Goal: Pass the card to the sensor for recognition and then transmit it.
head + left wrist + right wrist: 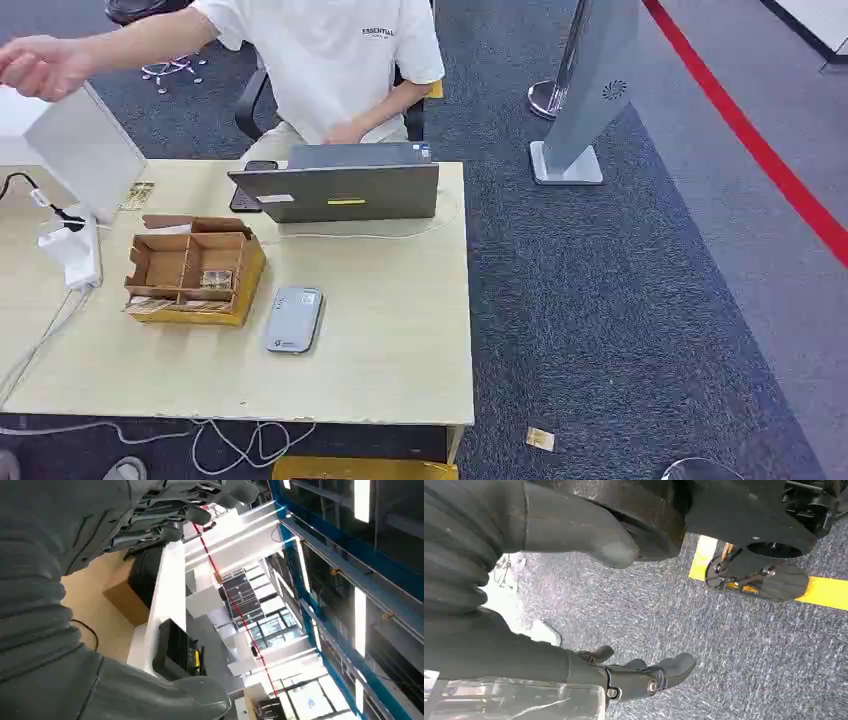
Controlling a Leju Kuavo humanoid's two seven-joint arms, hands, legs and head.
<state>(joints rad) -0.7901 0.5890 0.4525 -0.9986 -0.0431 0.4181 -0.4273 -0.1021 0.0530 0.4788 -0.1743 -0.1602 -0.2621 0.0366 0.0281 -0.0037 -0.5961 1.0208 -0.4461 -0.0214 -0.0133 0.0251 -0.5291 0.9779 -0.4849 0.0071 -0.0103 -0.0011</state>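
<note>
The table [400, 330] looks like pale laminate wood, smooth and matt. On it, the box [195, 270] is plain brown cardboard, rough-ish, with dividers inside. Right of the box, the sensor [293, 319] is smooth grey plastic with a slight sheen. Behind the box, the laptop [340, 190] has a matt grey lid. The carpet [600, 320] right of the table is coarse blue-grey weave with a matt red barrier belt stretched above it. The person's shirt [320, 50] is soft white cloth. The right hand [634, 677] is dark matt plastic, with a ribbed, rubbery cover.
</note>
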